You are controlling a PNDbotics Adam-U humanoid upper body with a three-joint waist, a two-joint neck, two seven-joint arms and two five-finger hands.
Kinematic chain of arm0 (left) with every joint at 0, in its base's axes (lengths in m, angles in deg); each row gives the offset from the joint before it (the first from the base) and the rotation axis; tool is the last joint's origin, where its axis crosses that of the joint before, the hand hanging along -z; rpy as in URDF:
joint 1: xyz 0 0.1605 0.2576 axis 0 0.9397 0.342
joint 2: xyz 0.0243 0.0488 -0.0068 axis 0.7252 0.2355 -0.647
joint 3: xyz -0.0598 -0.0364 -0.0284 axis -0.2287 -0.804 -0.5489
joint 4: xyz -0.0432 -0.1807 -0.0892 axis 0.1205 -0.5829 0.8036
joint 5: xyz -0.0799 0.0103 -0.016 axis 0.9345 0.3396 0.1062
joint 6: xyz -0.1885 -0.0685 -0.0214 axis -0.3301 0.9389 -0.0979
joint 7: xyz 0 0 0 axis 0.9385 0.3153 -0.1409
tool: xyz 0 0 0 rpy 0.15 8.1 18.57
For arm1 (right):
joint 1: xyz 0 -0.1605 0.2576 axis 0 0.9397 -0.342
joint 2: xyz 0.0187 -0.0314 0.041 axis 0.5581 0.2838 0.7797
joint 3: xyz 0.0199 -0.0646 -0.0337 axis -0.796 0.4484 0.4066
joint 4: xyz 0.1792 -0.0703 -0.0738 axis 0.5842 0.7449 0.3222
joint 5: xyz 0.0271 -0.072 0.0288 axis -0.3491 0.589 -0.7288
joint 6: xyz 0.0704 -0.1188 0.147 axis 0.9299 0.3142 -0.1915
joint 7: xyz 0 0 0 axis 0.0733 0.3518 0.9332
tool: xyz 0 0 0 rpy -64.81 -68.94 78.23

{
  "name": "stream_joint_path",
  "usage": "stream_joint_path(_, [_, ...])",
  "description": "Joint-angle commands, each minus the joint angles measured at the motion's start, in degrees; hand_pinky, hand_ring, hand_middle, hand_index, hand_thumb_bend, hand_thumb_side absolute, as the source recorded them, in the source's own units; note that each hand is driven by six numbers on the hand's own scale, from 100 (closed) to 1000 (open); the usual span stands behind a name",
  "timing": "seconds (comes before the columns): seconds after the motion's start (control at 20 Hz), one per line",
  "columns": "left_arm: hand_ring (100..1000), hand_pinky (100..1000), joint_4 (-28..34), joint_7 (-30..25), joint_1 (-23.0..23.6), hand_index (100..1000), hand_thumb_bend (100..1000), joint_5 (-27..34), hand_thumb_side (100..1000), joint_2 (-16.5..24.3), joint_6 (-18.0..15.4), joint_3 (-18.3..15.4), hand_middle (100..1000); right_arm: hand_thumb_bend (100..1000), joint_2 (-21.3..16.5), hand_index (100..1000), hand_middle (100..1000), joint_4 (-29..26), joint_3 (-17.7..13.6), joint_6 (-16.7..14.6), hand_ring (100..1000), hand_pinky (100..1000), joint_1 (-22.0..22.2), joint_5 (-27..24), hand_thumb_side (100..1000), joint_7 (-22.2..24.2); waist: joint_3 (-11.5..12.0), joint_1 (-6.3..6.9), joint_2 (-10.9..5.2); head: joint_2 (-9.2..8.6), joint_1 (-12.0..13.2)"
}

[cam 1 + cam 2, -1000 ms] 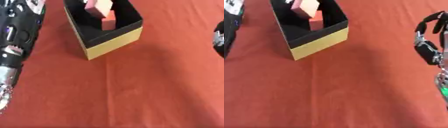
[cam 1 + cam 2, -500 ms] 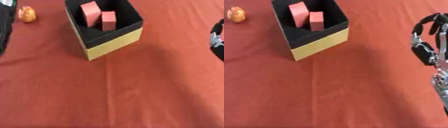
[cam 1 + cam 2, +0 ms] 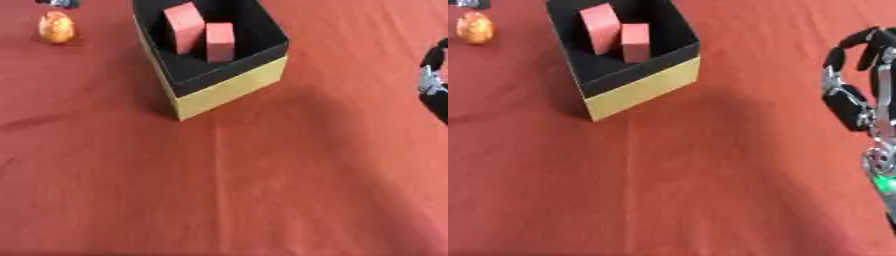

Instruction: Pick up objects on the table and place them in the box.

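Far left, a small rounded orange-yellow thing point(image 3: 56, 27), glossy and egg-like, lies on the red cloth point(image 3: 227, 190), which is smooth with faint creases. A dark bit point(image 3: 58, 3) shows just beyond it at the top edge; I cannot tell what it is. Right of them stands the box point(image 3: 229, 87), square, with matte black inner walls and a dull yellow band low on the outside. In it two pink blocks point(image 3: 185, 27), flat-faced and hard-edged, stand tilted side by side. At the right edge the right hand point(image 3: 857, 100), black with silver joints, hangs over bare cloth, fingers curled, holding nothing. The right eye view shows more of it; the left eye catches only a sliver.
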Motion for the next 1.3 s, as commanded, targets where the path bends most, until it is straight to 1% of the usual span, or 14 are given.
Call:
stream_joint_path(0.05, [899, 730, -1.78, 0.65, -1.01, 935, 465, -2.21, 245, 1.97, 1.0, -1.49, 894, 100, -1.21, 513, 282, -0.93, -0.7, 0.21, 150, 103, -0.3, 0.0, 100, -0.19, -0.05, -0.06, -0.94, 0.29, 0.87])
stream_joint_path(0.35, [883, 699, -5.27, 2.02, -0.63, 922, 466, -5.47, 249, 2.14, 2.71, -2.73, 875, 100, -1.18, 513, 282, -0.93, -0.61, 0.31, 149, 102, -0.5, -0.15, 100, -0.28, -0.17, -0.26, -0.57, 0.29, 1.14])
stream_joint_path(0.65, [843, 642, -7.44, 5.4, -0.48, 897, 406, -6.57, 221, 1.97, 5.29, -3.96, 849, 100, -1.1, 513, 281, -0.93, -0.5, 0.3, 148, 100, -0.76, -0.29, 100, -0.34, -0.34, -0.41, -0.17, 0.29, 1.3])
stream_joint_path(0.9, [846, 645, -8.46, 6.99, -0.41, 897, 439, -8.1, 235, 1.99, 6.87, -4.0, 851, 100, -0.94, 513, 280, -0.93, -0.36, 0.39, 147, 100, -0.87, -0.39, 100, -0.54, -0.46, -0.52, 0.31, 0.29, 1.46])
stream_joint_path(1.15, [843, 645, -9.53, 7.32, -0.33, 896, 467, -10.07, 247, 2.14, 8.17, -4.33, 851, 100, -0.79, 513, 279, -0.93, -0.21, 0.55, 145, 100, -0.9, -0.57, 100, -0.85, -0.43, -0.67, 0.79, 0.29, 1.51])
stream_joint_path(1.2, [841, 644, -9.67, 7.37, -0.32, 894, 472, -10.47, 229, 2.18, 8.45, -4.4, 848, 100, -0.75, 513, 279, -0.93, -0.2, 0.6, 145, 100, -0.88, -0.6, 100, -0.92, -0.4, -0.69, 0.86, 0.29, 1.53])
stream_joint_path(1.25, [837, 641, -9.83, 7.39, -0.32, 890, 471, -10.86, 250, 2.21, 8.75, -4.47, 844, 100, -0.72, 513, 279, -0.93, -0.17, 0.65, 145, 100, -0.88, -0.63, 100, -0.98, -0.36, -0.72, 0.94, 0.29, 1.54])
stream_joint_path(1.3, [832, 635, -9.98, 7.4, -0.32, 884, 469, -11.17, 250, 2.22, 9.02, -4.56, 836, 100, -0.7, 513, 279, -0.93, -0.14, 0.67, 145, 100, -0.91, -0.66, 100, -1.03, -0.34, -0.75, 1.0, 0.29, 1.55])
